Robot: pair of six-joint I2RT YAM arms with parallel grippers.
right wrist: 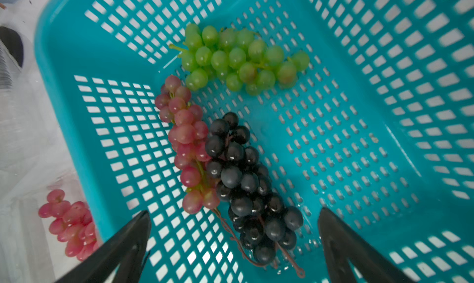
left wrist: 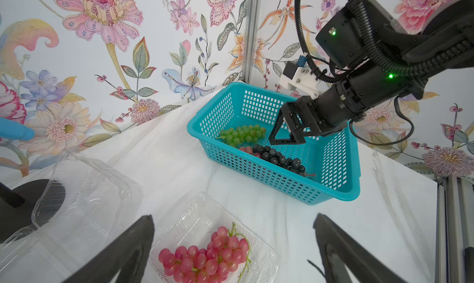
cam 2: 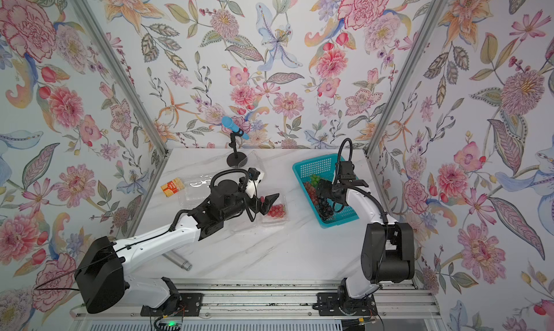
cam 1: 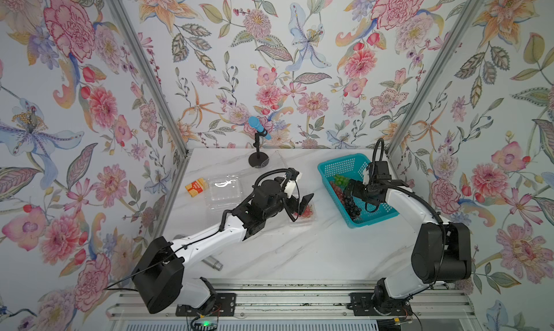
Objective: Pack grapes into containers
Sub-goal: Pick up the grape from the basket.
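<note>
Left tool [left wrist: 233, 217] gapes over red grapes [left wrist: 205, 256] in clamshell [left wrist: 195, 215]; right tool [right wrist: 234, 212] gapes over basket [right wrist: 384, 115]; microphone stand [cam 1: 257, 160] behind.

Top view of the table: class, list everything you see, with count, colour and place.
Basket: one, teal, right.
Microphone: one, blue, back.
Containers: three, clear, left, centre, back by microphone.
Loose grape bunches: three, green, red-pink, dark, in basket.
Packed grape bunch: one, red-pink, in open container.
Box: one, orange, left.
Cylinder: one, grey, front left.
Left end effector: one, black, open over packed bunch.
Right end effector: one, black, open over basket.
</note>
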